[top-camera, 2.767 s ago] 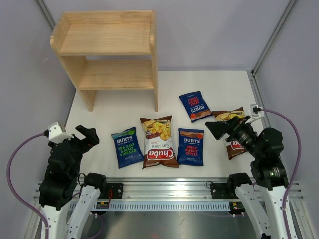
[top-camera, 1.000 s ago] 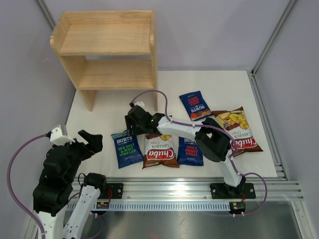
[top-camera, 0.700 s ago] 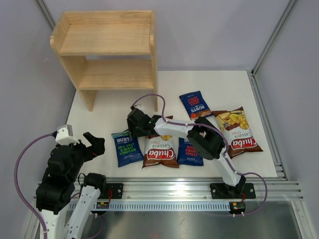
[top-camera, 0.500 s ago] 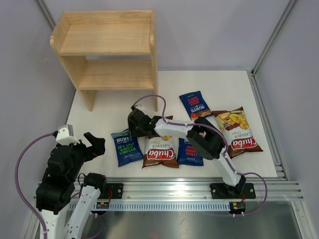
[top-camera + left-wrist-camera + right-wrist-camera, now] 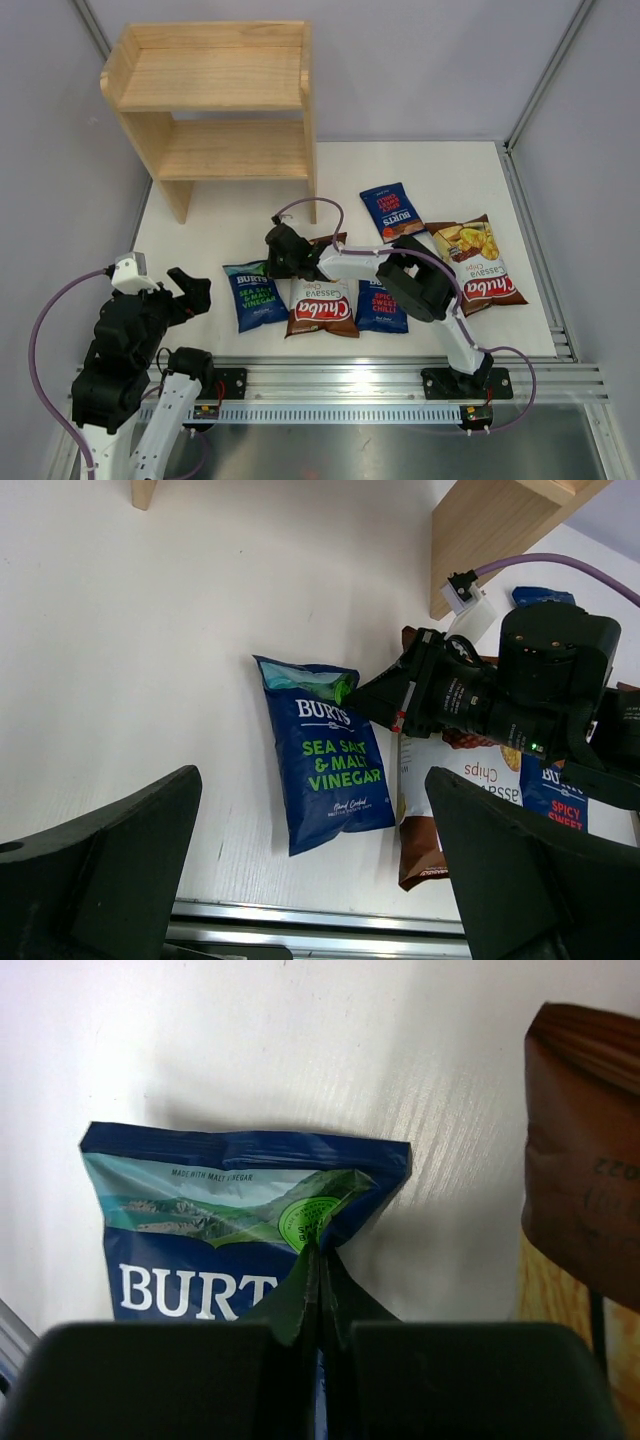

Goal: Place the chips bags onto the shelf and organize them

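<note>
Five chips bags lie on the white table in front of the wooden shelf (image 5: 230, 150), whose two tiers hold nothing. My right gripper (image 5: 272, 262) reaches across to the green-lettered Burts bag (image 5: 255, 298) and is shut on its top right corner; the foil is pinched into a fold between the jaws (image 5: 322, 1290). That bag (image 5: 330, 765) still rests flat on the table. A Chuba bag (image 5: 322, 305) lies just right of it, then a red-lettered Burts bag (image 5: 382, 305) partly under the arm. My left gripper (image 5: 185, 290) hovers open at the near left, holding nothing.
Another red-lettered Burts bag (image 5: 392, 210) and a second Chuba bag (image 5: 478, 262) lie at the right. The shelf's right side panel (image 5: 311, 190) stands close behind the right gripper. A metal rail (image 5: 340, 385) runs along the near edge.
The right arm swung from the right side across to the green-lettered Burts bag and its jaws closed on the bag's top corner. The left arm shifted slightly.
</note>
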Controlling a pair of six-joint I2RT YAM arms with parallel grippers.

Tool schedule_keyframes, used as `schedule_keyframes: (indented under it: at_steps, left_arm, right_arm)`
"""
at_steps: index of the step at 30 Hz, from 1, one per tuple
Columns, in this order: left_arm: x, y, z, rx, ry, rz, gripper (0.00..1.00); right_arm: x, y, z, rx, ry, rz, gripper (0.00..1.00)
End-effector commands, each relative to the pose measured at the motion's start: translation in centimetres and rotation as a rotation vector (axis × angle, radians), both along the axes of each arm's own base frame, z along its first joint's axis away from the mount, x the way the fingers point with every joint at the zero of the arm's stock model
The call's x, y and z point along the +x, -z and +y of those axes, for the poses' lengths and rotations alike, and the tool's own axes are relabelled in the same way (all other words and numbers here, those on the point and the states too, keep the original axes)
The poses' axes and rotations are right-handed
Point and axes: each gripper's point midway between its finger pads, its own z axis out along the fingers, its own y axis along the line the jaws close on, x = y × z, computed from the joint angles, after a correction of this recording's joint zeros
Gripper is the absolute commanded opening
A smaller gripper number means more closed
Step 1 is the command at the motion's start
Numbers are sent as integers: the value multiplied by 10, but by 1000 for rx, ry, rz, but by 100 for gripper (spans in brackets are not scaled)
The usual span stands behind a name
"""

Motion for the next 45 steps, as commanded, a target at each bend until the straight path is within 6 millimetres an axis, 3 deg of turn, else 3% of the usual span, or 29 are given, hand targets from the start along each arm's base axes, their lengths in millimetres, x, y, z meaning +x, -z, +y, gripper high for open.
schedule_keyframes:
  at_steps: [1,6,7,9,10,12,13,15,16,18,19,21,22,23,24,25,26,28,30,34,36,39,45]
  left_arm:
    - [2,-5,-6,0,38,-31,99]
    - [1,-6,-7,-3,48,-34,99]
    - [1,-6,-8,-3,50,-34,99]
    - [2,-6,-9,-5,57,-35,99]
    - [2,-6,-10,-6,60,-35,99]
    - [2,-7,-13,-16,74,-35,99]
    - [2,-7,-15,-22,84,-36,99]
    - [2,-11,-22,-43,118,-54,99]
    - [3,-13,-26,-59,134,-64,99]
    - [4,-21,-44,-120,217,-114,99]
    - [5,-22,-51,-148,245,-129,99]
    - [10,-37,-72,-251,332,-199,99]
    - [16,-25,-81,-291,367,-189,99]
    - [19,-40,-97,-340,458,-268,99]
    - [21,-41,-107,-417,494,-269,99]
    - [24,-22,-121,-470,565,-229,99]
    - [28,-44,-128,-497,623,-345,99]
    - [30,-50,-138,-605,678,-374,99]
    - [25,-68,-144,-674,765,-508,99]
    - [20,-92,-154,-750,847,-653,99]
    - [29,-101,-162,-762,860,-697,99]
    - [32,-106,-189,-806,923,-668,99]
    - [37,-126,-206,-871,931,-744,99]
  right_arm:
    - [8,-55,3,92,29,-62,0]
    - [14,-105,4,198,64,-131,0]
    - [16,-124,2,229,76,-154,0]
    - [16,-137,-2,254,94,-170,0]
    - [18,-157,-6,281,111,-198,0]
    - [19,-170,-14,292,136,-222,0]
    - [19,-193,-21,319,152,-257,0]
    - [20,-209,-33,315,174,-296,0]
    - [22,-230,-44,332,209,-336,0]
    - [25,-250,-60,337,247,-378,0]
    - [25,-275,-73,365,285,-415,0]
    - [26,-296,-91,382,330,-456,0]
    - [23,-323,-108,422,372,-494,0]
    - [22,-333,-116,437,389,-511,0]
    - [20,-355,-131,465,409,-543,0]
    - [18,-369,-138,484,418,-560,0]
    - [16,-379,-144,493,424,-577,0]
    - [11,-401,-162,505,447,-613,0]
    - [4,-422,-178,543,472,-639,0]
    - [-7,-447,-196,631,499,-647,0]
    - [-12,-460,-201,670,496,-653,0]
    - [-19,-475,-200,715,470,-651,0]
    - [-31,-490,-199,794,430,-617,0]
